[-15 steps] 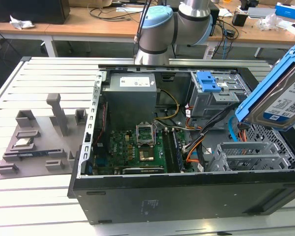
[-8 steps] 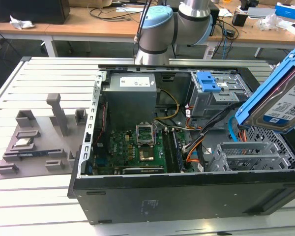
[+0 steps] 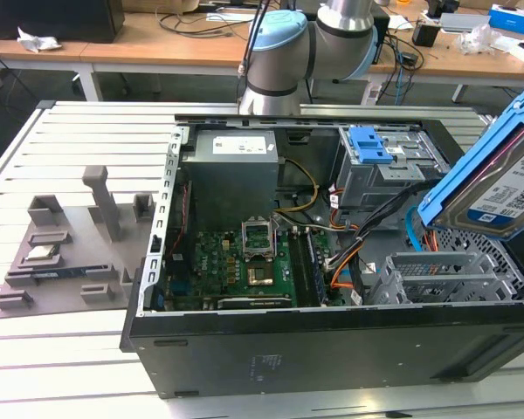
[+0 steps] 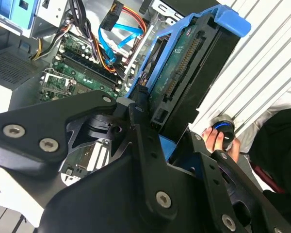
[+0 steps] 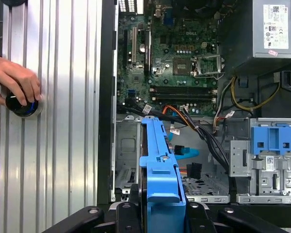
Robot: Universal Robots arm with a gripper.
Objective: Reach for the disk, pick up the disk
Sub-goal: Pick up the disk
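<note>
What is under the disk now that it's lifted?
Beneath the disk, clamped by the gripper, sits the open computer case: an empty silver drive bay and orange and blue cables. The disk covers part of the bay floor.

This looks like a robotics or electronics lab: an opened computer case (image 3: pixel 332 288) lies on a slatted aluminium table (image 3: pixel 79 148), with cable-strewn wooden workbenches (image 3: pixel 157 39) at twelve o'clock behind.
</note>
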